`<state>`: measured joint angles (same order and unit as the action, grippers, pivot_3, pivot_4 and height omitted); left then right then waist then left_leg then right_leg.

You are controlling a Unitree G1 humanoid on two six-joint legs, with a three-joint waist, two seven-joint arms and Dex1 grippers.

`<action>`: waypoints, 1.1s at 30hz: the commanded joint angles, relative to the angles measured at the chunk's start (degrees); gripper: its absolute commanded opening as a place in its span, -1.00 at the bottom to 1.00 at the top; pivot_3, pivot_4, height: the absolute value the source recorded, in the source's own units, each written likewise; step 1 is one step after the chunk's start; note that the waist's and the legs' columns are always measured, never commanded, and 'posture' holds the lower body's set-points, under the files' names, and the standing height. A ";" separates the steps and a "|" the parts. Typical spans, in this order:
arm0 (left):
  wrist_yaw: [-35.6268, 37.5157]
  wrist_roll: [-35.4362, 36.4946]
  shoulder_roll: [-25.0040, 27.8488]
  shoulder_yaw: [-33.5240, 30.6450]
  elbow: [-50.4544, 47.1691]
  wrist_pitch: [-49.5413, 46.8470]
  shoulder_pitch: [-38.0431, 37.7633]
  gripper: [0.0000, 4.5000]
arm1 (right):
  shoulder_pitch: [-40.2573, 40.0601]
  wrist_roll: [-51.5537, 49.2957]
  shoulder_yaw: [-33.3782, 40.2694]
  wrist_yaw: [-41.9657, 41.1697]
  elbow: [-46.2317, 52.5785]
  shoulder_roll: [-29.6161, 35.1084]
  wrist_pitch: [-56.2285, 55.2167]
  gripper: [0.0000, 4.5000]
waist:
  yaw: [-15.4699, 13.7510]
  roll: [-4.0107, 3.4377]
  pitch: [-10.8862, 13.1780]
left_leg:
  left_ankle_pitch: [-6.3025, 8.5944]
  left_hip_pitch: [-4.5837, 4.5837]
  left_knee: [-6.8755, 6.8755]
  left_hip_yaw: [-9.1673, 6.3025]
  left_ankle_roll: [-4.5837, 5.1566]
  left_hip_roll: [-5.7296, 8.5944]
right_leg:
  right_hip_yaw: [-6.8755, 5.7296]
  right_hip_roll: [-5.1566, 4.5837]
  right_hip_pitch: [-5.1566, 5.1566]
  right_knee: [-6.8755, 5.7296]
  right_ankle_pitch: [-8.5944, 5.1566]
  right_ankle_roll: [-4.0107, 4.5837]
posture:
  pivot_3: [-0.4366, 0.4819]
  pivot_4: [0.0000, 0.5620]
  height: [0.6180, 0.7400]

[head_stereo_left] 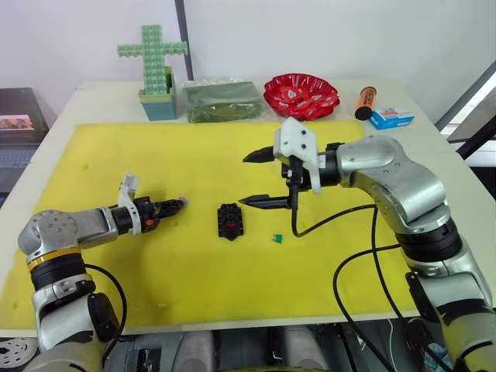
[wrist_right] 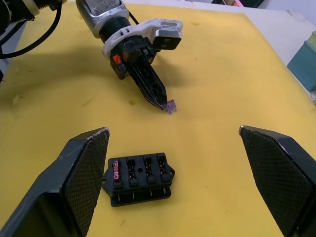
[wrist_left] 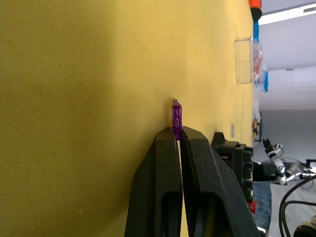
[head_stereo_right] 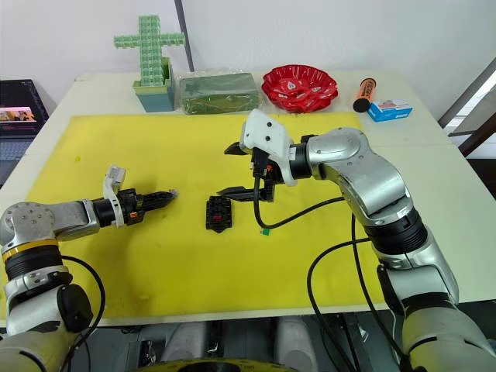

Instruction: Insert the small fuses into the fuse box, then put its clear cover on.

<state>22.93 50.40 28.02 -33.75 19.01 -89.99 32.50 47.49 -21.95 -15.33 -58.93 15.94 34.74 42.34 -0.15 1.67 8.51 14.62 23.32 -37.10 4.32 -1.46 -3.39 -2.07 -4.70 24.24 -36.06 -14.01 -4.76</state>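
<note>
Left gripper (head_stereo_left: 180,204) pinches a purple fuse (wrist_left: 176,117), at nine o'clock from the fuse box (head_stereo_left: 230,220). Right gripper (head_stereo_left: 256,179), fingers spread wide, hovers at one o'clock of it.

bare mat (head_stereo_left: 155,256) btwn arms, fuse box (head_stereo_left: 230,220) mid, clutter at back

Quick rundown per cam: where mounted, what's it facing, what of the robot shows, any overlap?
Left eye: on the head, looking down at the yellow mat; both arms show.
Right eye: same head, same scene, shifted sideways.
Left wrist: along the left gripper, jaws shut on a purple fuse.
Right wrist: along the right gripper, jaws wide open over the fuse box; the left gripper shows too.
Shared: both wrist views catch the purple fuse and the fuse box.
</note>
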 commanded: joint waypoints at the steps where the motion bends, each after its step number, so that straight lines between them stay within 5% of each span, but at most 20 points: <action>1: 3.80 0.27 2.50 1.89 -0.35 0.08 -0.58 -0.98 | 0.99 0.10 0.09 -0.26 1.70 -0.02 -0.86 1.00 | 0.14 0.00 0.00 | 0.00 0.00 0.00 0.00 0.00 0.00 | 0.00 0.00 0.01 0.00 0.00 0.00 | -0.05 -0.47 1.00; 4: 9.83 0.92 6.25 7.05 -3.30 1.38 -1.55 -0.98 | 0.97 0.18 0.05 -0.34 1.65 -0.12 -0.85 1.00 | 0.75 0.00 0.00 | 0.00 0.01 0.03 0.00 0.00 -0.01 | -0.01 0.01 0.03 0.00 0.00 0.00 | -0.05 -0.47 1.00; 8: 28.93 -0.06 18.98 22.83 -11.75 8.52 -3.19 -0.98 | 0.91 0.31 -0.08 -0.44 1.57 -0.19 -1.05 1.00 | 1.17 0.05 0.05 | 0.00 0.06 0.11 0.01 -0.01 -0.05 | 0.00 0.04 0.14 0.02 -0.01 0.02 | -0.05 -0.47 1.00; 12: 45.08 -5.40 27.17 33.73 -9.04 18.94 0.80 -0.98 | 0.83 0.56 -0.25 -0.51 1.37 -0.25 -1.43 1.00 | 0.88 -0.02 0.07 | 0.00 0.05 0.13 0.05 -0.02 -0.06 | 0.01 0.04 0.19 0.05 -0.11 0.21 | -0.05 -0.47 1.00; 19: 66.94 -15.94 34.05 50.26 -6.76 30.95 7.57 -0.98 | 0.50 0.64 -0.39 -0.32 1.70 -0.17 -1.44 1.00 | 0.82 -0.01 0.07 | 0.01 0.12 0.08 0.08 0.00 -0.05 | 0.02 0.03 0.20 0.09 -0.13 0.24 | -0.05 -0.47 1.00; 26: 69.57 -17.09 39.67 69.01 -6.13 41.79 14.70 -0.98 | 0.40 0.45 -0.56 -0.17 2.23 -0.07 -1.10 1.00 | 0.81 -0.01 0.09 | 0.02 0.13 0.09 0.08 0.03 -0.08 | 0.05 0.06 0.23 0.07 -0.13 0.23 | -0.05 -0.47 1.00; 33: 69.57 -20.12 37.59 83.04 3.20 52.67 25.18 -0.98 | 0.26 0.20 -0.84 0.08 3.05 -0.05 -0.49 1.00 | 0.58 0.01 0.09 | 0.02 0.16 0.02 0.08 0.05 -0.07 | 0.05 0.07 0.23 0.05 -0.12 0.21 | -0.05 -0.47 1.00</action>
<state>92.11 31.12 65.54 47.39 20.93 -39.92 55.65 47.25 -21.36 -17.03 -58.95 16.66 34.74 42.05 0.44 1.67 8.60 14.64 23.49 -37.08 4.40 -1.42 -3.46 -2.02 -4.63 24.47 -36.00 -14.13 -4.56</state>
